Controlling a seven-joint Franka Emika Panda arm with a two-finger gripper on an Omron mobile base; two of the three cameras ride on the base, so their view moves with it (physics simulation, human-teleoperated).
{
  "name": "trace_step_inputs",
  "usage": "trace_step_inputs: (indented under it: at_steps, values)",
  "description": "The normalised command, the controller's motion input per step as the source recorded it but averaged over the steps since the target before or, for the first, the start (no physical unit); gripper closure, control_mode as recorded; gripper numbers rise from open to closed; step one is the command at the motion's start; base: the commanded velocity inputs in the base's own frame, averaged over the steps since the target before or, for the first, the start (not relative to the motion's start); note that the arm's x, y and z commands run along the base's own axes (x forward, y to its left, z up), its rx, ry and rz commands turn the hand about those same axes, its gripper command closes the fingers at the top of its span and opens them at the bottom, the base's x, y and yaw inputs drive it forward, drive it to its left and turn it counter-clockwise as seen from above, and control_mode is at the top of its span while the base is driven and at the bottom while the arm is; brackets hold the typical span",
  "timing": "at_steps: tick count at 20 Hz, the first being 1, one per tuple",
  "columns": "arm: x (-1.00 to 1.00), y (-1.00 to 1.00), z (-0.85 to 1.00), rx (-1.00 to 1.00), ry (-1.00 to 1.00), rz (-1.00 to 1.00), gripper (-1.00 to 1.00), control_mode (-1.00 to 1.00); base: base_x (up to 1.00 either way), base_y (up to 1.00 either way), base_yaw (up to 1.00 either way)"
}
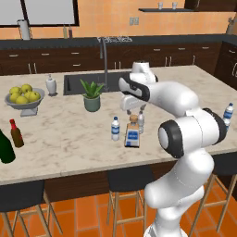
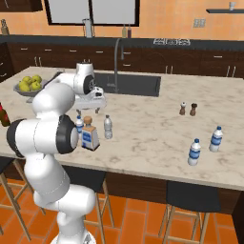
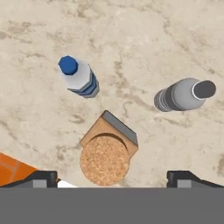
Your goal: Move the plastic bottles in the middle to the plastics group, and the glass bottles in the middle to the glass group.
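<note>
Under our pincer [image 1: 134,109]: the cork bottle [image 1: 133,132], untouched.
From the left, it hangs wide above the cork, blue bottle [image 1: 115,129] beside. From the right, the pincer [image 2: 90,110] sits above the cork bottle [image 2: 89,134]; plastics group [image 2: 205,145] far off. In the hand view, cork [image 3: 104,160] lies between fingertips [image 3: 41,178]; we should descend straight, squaring to the flat sides.

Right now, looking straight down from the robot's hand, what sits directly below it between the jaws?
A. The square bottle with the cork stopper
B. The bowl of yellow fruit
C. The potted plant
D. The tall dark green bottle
A: in the hand view the cork-stoppered square bottle lies between the two open finger tips, with the blue-labelled water bottle and the plain grey bottle standing apart from it on the marble counter.
</note>
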Motion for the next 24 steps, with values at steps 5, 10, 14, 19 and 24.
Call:
trace_step_inputs:
  at_steps: [5, 10, 14, 19, 24]
  values:
    - [-0.01, 0.00, -0.12, 0.00, 0.00, 0.00, -1.00, -1.00, 0.00, 0.00, 0.00]
    - [-0.04, 0.06, -0.11, 0.00, 0.00, 0.03, -1.00, -1.00, 0.00, 0.00, 0.00]
    - [0.00, 0.12, -0.21, 0.00, 0.00, 0.05, -1.00, -1.00, 0.00, 0.00, 0.00]
    - [0.05, 0.01, -0.25, 0.00, 0.00, 0.07, -1.00, -1.00, 0.00, 0.00, 0.00]
    - [0.00, 0.00, -0.11, 0.00, -0.01, 0.06, -1.00, -1.00, 0.00, 0.00, 0.00]
